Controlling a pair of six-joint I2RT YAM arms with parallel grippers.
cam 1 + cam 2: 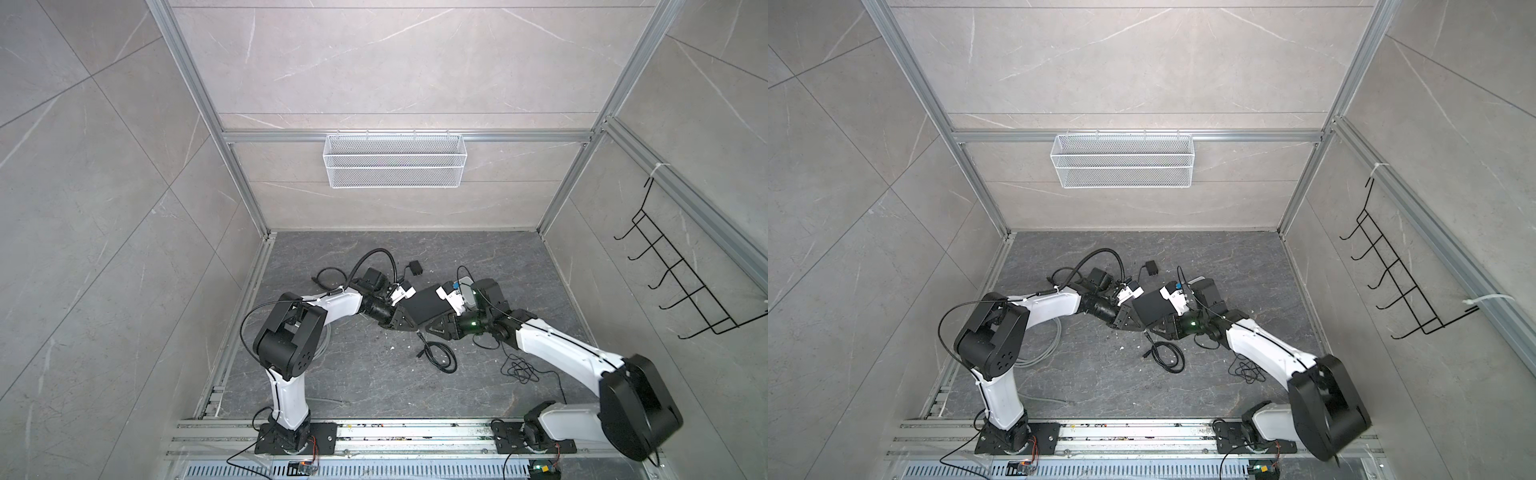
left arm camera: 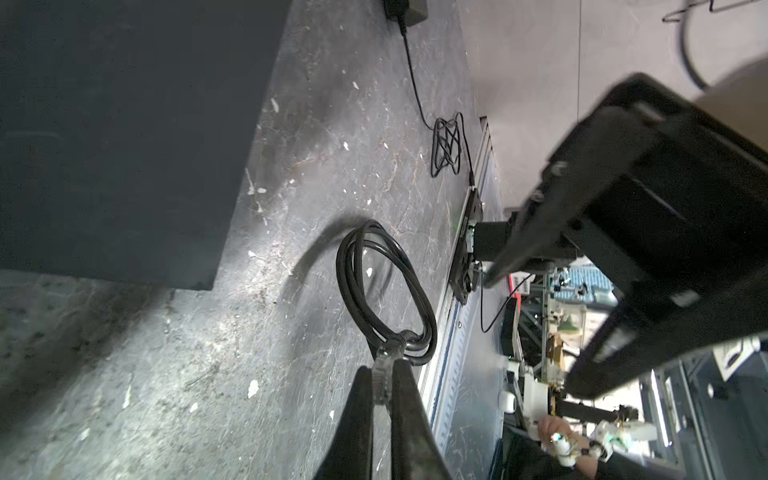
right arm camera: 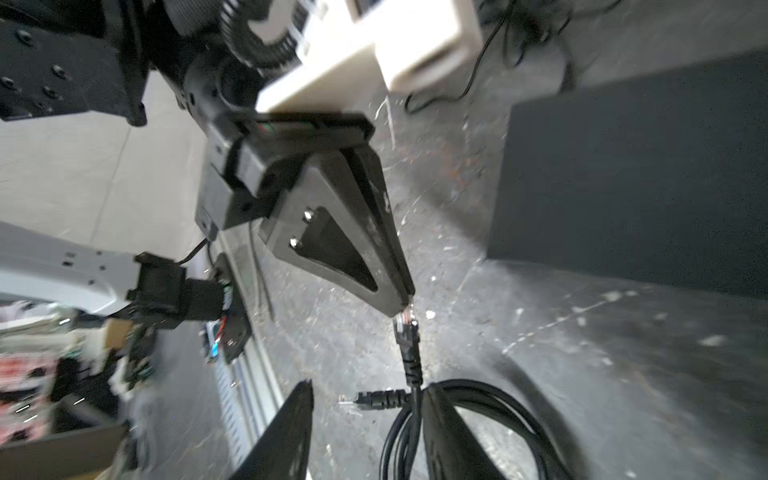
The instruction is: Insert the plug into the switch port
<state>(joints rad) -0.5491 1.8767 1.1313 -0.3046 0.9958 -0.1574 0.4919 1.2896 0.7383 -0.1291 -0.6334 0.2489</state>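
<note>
Pinched between the closed fingers of the left hand [image 2: 383, 370], the clear plug [image 3: 406, 322] is held over the dark bench [image 1: 353, 374]. It is near a corner of the black switch [image 1: 428, 306] but apart from it, and the switch's ports do not show. From the plug the black cable [image 3: 411, 365] runs into loose loops on the bench. The right hand [image 3: 370, 388] is open, fingers spread, with the cable just beside one finger, perhaps touching it in the blur.

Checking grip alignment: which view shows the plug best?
Left wrist: the plug sits close, pinched in the left gripper. Right wrist shows it smaller and blurred at that gripper's tip. In both top views it is barely discernible.
</note>
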